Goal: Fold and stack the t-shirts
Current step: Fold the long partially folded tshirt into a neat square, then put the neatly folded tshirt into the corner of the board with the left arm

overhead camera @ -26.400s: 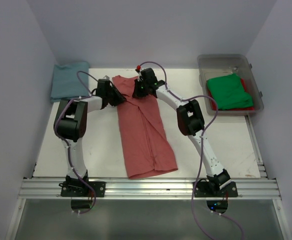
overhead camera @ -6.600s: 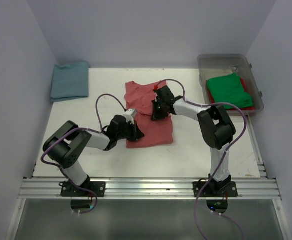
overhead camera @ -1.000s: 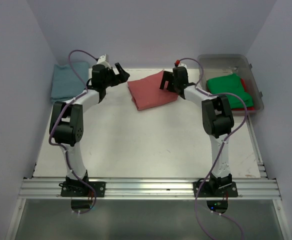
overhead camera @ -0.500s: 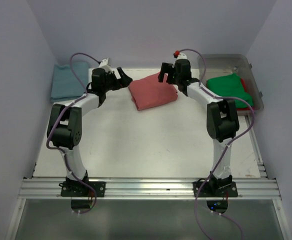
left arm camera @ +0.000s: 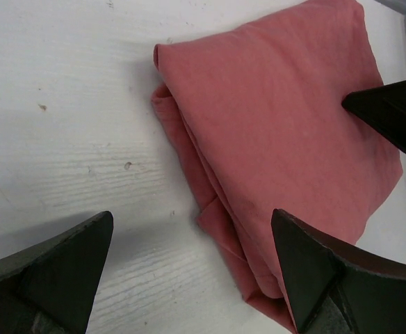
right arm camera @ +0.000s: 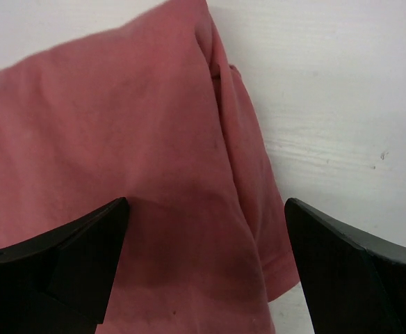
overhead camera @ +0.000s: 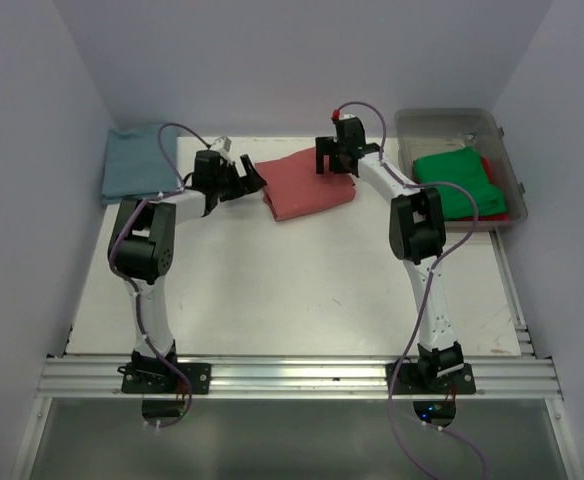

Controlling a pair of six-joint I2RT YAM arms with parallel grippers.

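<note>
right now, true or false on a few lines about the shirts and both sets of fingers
1. The salmon-red shirt lies folded on the table. True.
2. The left fingers are shut on that shirt. False: they stand open and hold nothing.
3. The green shirt lies in the clear bin. True.
4. The teal-blue shirt is stacked on the salmon-red shirt. False: it lies apart, at the table's far left corner.
5. The right fingers stand open at the salmon-red shirt's edge. True.
</note>
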